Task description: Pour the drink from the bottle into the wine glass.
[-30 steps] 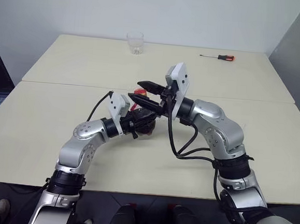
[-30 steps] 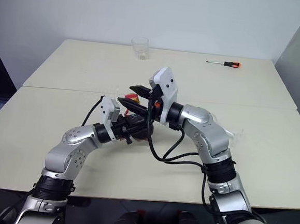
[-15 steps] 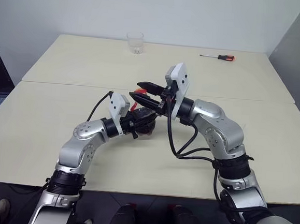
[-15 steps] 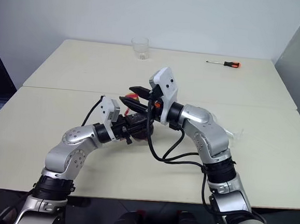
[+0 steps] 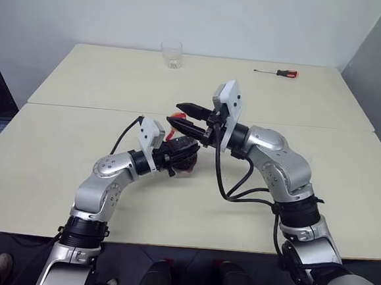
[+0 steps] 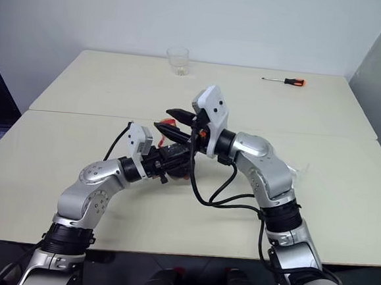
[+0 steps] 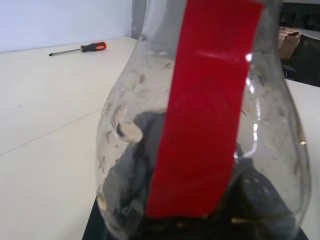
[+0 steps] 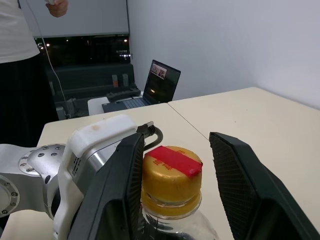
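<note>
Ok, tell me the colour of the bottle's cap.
Yellowish gold cap with a red tape strip across its top, clearest in the right wrist view.

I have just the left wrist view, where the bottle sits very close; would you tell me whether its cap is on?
Observer: Yes, the yellowish cap, with a red strip across it, is on the bottle.
Operator: Thank you. Where is the right gripper?
Observer: The right gripper is open, with its fingers on either side of the cap and not clamped on it.
Operator: And is there any glass on the table?
Observer: A clear tumbler stands at the far edge of the table, well away from both arms.
</note>
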`<act>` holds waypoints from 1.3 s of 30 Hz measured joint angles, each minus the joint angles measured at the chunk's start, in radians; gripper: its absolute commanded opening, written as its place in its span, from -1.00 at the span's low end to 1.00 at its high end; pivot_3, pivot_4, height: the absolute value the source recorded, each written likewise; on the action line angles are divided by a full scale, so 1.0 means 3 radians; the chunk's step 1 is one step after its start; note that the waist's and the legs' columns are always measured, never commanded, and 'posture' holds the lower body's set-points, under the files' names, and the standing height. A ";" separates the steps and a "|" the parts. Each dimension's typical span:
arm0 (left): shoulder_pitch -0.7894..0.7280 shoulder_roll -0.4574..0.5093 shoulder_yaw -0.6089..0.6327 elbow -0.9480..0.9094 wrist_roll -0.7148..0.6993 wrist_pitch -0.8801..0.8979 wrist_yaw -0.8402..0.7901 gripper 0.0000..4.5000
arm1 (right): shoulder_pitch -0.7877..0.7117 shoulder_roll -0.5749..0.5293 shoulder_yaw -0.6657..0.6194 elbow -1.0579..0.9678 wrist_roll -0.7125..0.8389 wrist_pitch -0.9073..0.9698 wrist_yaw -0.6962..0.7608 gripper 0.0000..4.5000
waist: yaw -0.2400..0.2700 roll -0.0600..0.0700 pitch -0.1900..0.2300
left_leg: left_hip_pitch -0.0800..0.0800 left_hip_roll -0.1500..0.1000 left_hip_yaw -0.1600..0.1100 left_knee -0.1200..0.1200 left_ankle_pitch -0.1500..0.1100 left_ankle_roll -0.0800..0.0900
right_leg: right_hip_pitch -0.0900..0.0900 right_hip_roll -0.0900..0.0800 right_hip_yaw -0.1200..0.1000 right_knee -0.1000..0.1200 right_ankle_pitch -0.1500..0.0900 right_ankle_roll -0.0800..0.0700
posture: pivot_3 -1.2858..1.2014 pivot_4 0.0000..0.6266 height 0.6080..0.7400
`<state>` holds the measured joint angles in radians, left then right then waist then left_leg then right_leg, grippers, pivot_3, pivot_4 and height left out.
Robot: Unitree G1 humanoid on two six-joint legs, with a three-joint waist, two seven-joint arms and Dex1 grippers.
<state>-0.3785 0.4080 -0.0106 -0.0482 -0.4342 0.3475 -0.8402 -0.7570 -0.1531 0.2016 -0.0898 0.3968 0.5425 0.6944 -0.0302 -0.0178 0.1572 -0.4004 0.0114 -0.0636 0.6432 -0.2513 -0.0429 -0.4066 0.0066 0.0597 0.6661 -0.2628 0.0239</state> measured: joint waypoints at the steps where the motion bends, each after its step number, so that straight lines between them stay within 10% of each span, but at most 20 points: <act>1: 0.0000 0.0000 0.0000 0.0000 0.0000 0.0000 0.0000 -0.35 | 0.0000 -0.0003 0.0000 0.0000 -0.0001 -0.0005 0.0005 -0.02 | 0.0000 0.0000 0.0000 | 0.0000 0.0000 0.0000 0.0000 0.0000 0.0000 | 0.0000 0.0000 0.0000 0.0000 0.0000 0.0000 | 0.03 -0.52 1.00; 39: 0.0003 0.0005 0.0007 0.0005 0.0000 -0.0001 -0.0011 -0.35 | 0.0202 -0.0463 -0.0135 -0.0230 0.0156 0.0161 0.0008 -0.02 | 0.0000 0.0000 0.0000 | 0.0000 0.0000 0.0002 0.0000 0.0000 0.0000 | 0.0000 0.0000 0.0001 0.0000 0.0000 0.0000 | 0.03 -0.52 1.00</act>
<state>-0.3776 0.4096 -0.0086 -0.0469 -0.4343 0.3472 -0.8434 -0.6965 -0.2919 0.1609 -0.1586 0.4435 0.5907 0.6969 -0.0301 -0.0179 0.1572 -0.4005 0.0114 -0.0631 0.6431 -0.2514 -0.0429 -0.4066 0.0066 0.0600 0.6660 -0.2628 0.0239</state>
